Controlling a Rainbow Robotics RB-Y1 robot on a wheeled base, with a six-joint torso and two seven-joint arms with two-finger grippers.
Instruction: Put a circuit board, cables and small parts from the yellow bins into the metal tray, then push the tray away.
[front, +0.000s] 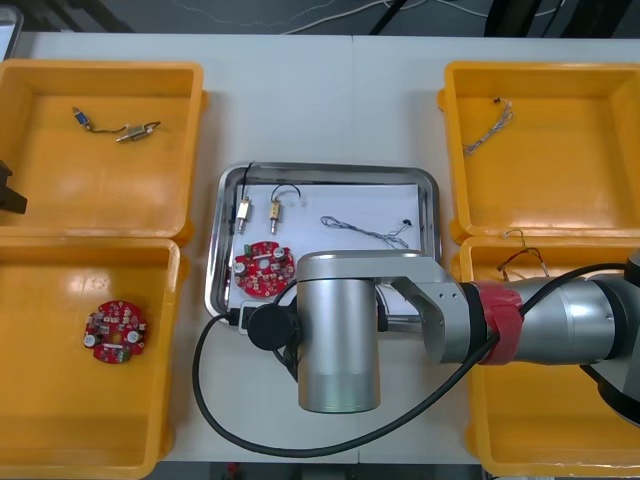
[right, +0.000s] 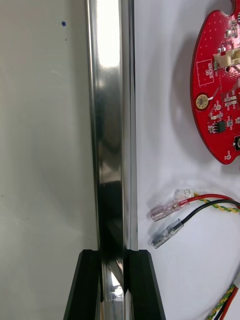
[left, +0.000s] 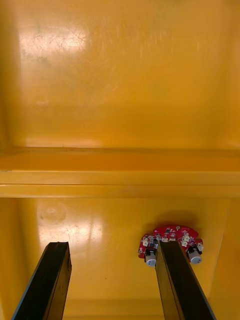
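I find the tray (front: 226, 250) at centre frame in the front view, holding a circuit board (front: 263, 268), cables (front: 375, 232) and small parts (front: 243, 211). The right gripper (right: 113, 256) clamps the tray's lower rim. The left gripper (left: 111, 246) stands spread above a bin (left: 120, 170).

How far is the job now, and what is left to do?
Loading looks done: the tray holds a circuit board, cables and small parts. In hand: the right gripper clamps its rim. Remaining: the push away. The left gripper hangs open over a yellow bin.
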